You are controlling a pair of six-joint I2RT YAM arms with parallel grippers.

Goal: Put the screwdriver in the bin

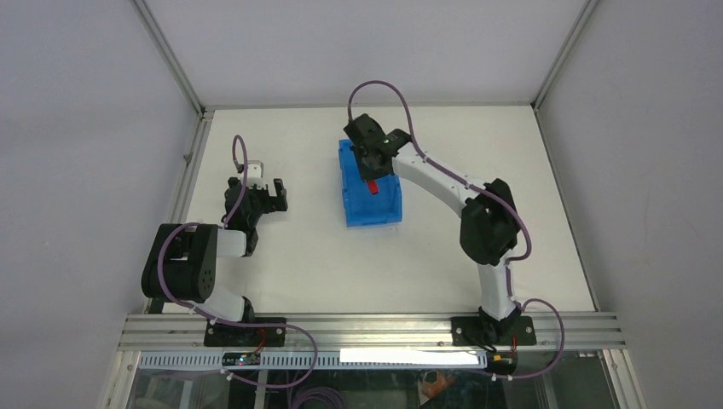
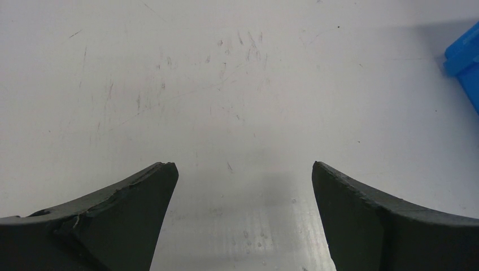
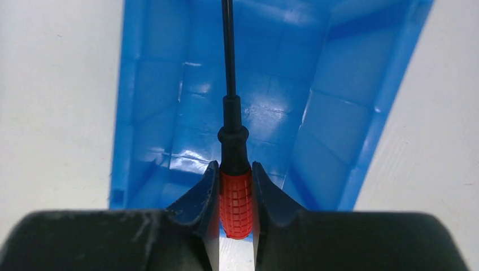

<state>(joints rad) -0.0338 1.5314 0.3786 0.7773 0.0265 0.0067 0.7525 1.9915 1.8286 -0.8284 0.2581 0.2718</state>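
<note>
left end effector (image 2: 244, 169): jaws spread wide, nothing between them, over bare counter (image 2: 226, 84). Well apart from the work, so leave it idle.
right end effector (image 3: 235, 169): clamped on the screwdriver (image 3: 235, 197), both fingers tight on the red ribbed handle.
tool pose: black shaft runs straight ahead of the fingers along the long axis of the bin (image 3: 339, 113), roughly centred between the side walls. No wall contact visible.
bin: blue, open top, directly under the tool. In the top view the right end effector sits over its far half and the red handle falls inside the bin outline.
step: release. Judging by position, the carry is done and only the drop is left.
height: clearance above the ribbed floor is hard to read from either view; it looks like the handle is near rim level, not sure.
how: if there is room, lower a little first, keeping the shaft parallel to the walls. Then open the jaws fully in one move with no sideways motion.
risk: a high drop could bounce the tool on the ribs, or the shaft tip could catch the far wall and tip out.
exit: lift straight up.
</note>
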